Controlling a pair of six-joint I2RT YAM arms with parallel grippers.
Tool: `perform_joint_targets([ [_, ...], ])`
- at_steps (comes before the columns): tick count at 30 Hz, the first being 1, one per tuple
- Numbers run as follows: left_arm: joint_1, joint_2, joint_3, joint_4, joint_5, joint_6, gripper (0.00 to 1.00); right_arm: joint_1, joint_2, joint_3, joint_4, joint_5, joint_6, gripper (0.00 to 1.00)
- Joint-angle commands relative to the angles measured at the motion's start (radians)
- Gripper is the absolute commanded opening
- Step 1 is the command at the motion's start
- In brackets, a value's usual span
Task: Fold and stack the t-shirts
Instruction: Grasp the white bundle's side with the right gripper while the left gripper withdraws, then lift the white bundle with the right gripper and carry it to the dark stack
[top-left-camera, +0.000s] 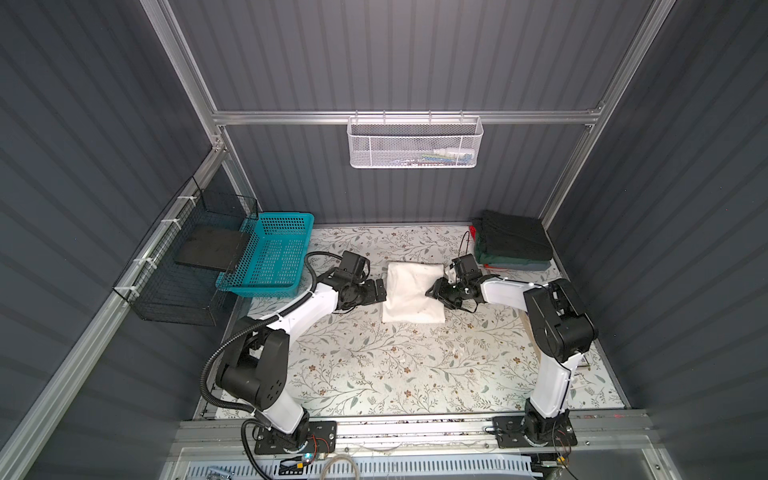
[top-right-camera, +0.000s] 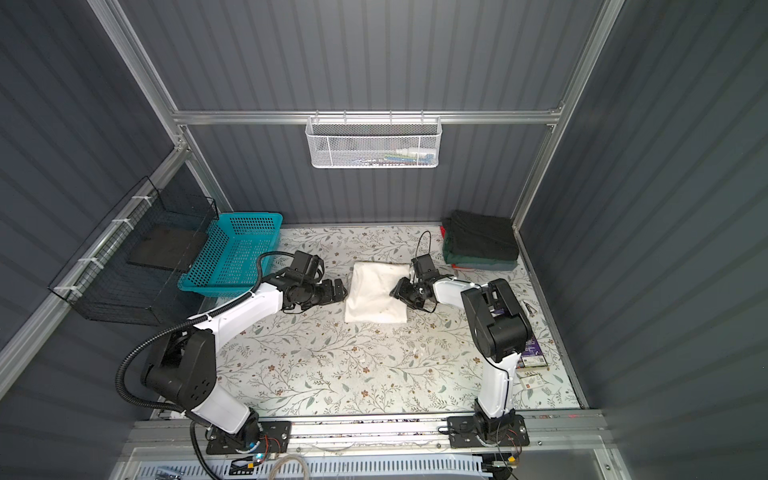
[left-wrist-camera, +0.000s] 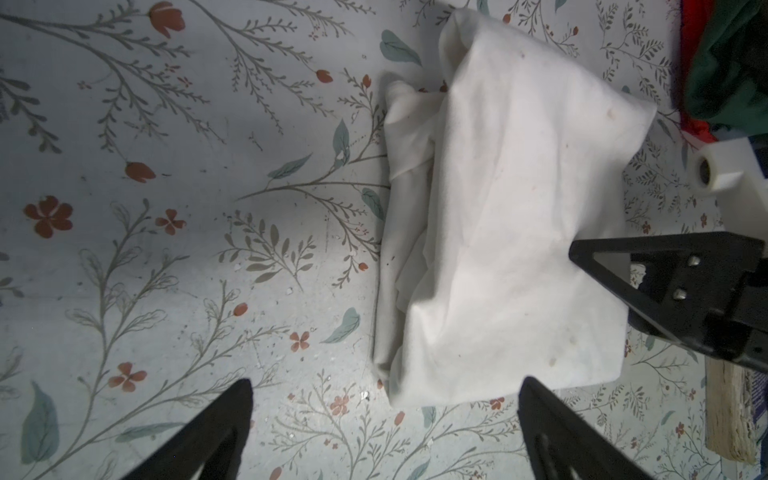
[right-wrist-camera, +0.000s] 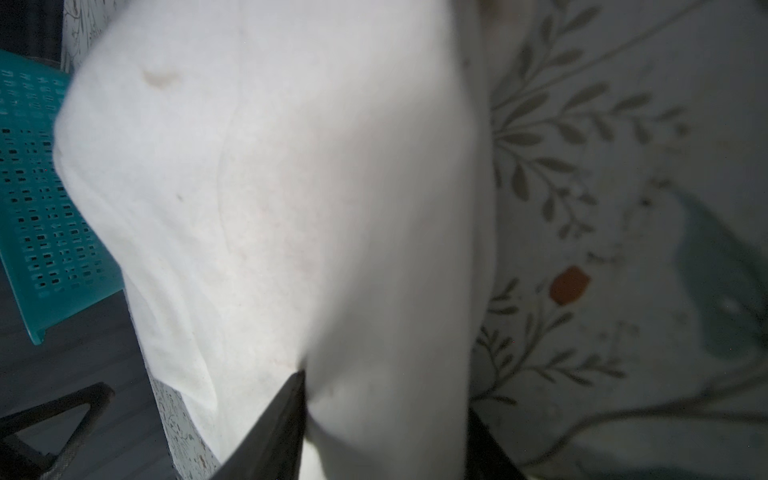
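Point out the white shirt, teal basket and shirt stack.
white shirt (top-left-camera: 409, 296), a top view, middle of the cloth.
teal basket (top-left-camera: 286, 216), a top view, far rim.
shirt stack (top-left-camera: 515, 237), a top view, black top shirt.

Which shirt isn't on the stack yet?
The off-white t-shirt: folded, lying alone mid-table with the right gripper at its edge. The dark shirts, black on top, are piled in the far right corner.

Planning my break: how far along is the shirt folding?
Done: a stack of folded dark shirts sits back-right; the off-white t-shirt lies folded in the middle. In hand: right end effector grips its edge, left end effector open beside it. Left: placing it on the stack.
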Motion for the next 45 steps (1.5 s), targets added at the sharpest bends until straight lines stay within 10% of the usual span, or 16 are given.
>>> perform_joint_targets([
  [1,0.008,-0.045,-0.033,0.022,-0.017,-0.018,1.0,0.006,0.045,0.014,-0.094,0.046,-0.034,0.46],
  [45,0.088,-0.006,-0.073,0.067,0.002,0.046,1.0,-0.026,0.139,0.4,-0.426,0.241,-0.262,0.0],
])
